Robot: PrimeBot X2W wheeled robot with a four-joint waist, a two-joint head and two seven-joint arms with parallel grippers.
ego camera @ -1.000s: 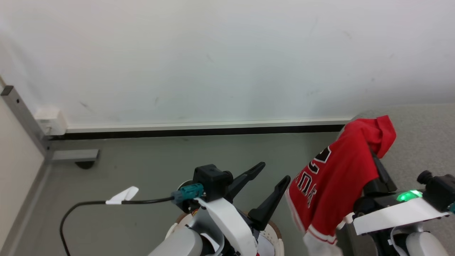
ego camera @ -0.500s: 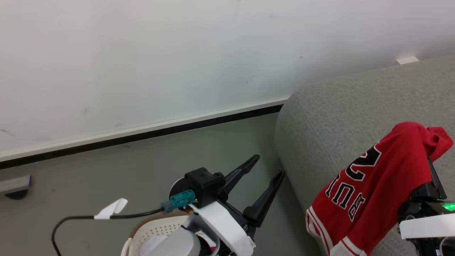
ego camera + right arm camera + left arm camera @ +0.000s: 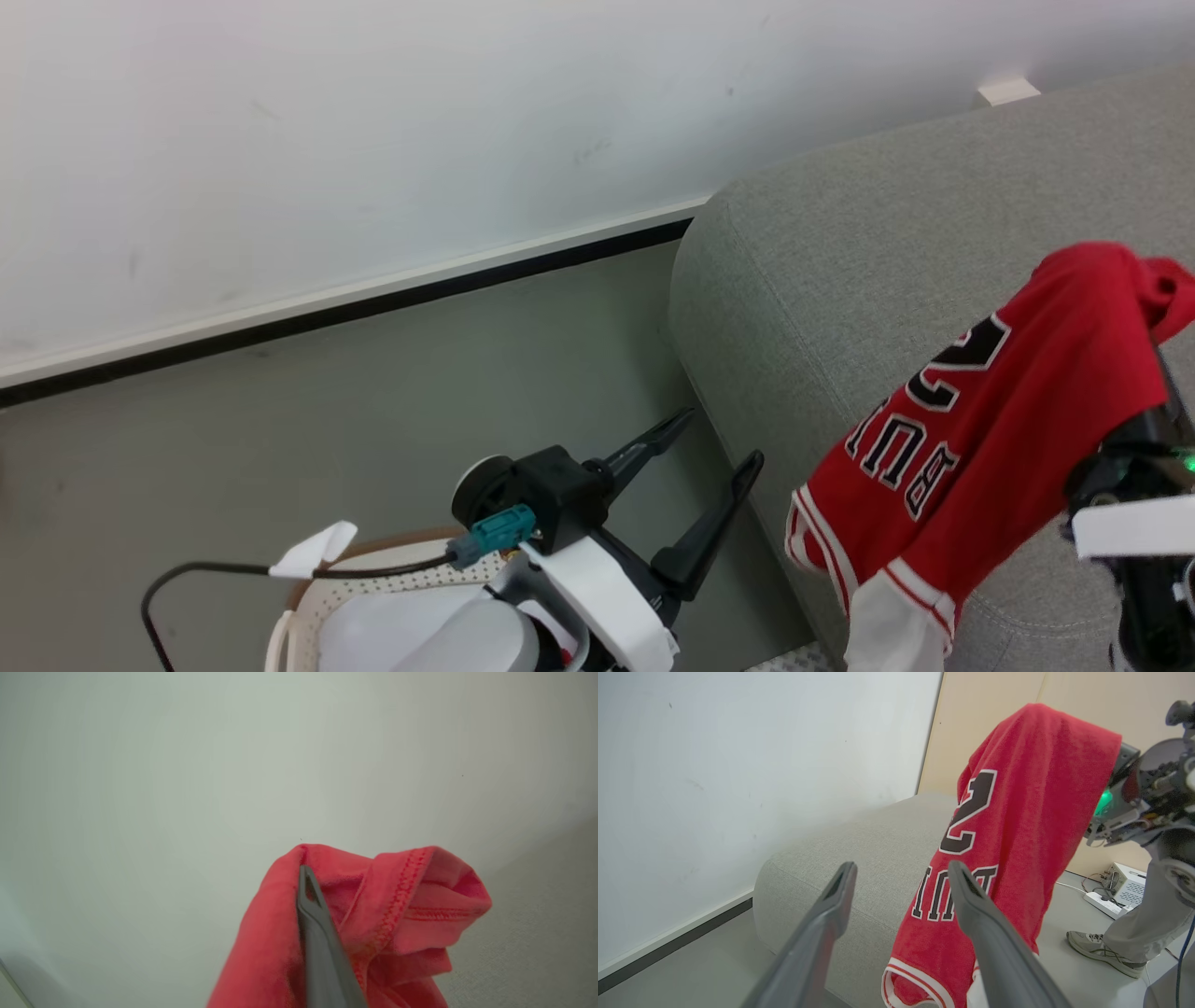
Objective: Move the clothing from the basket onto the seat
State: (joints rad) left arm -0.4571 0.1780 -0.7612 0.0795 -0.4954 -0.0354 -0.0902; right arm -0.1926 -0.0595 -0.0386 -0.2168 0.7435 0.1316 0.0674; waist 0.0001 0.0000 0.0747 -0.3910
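Swung round with the head view, the right tool (image 3: 306,877) now carries the jersey (image 3: 1008,420) over the seat (image 3: 840,252), no longer off its corner. Pressed together on a fold near the bottom hem, it points about level on a raised forearm, probably so the cloth hanging below it clears the cushion edge. Whether the trim beneath touches the upholstery is hard to tell. The left tool (image 3: 719,439) is spread and empty, held low, the basket (image 3: 373,583) just behind and under it.
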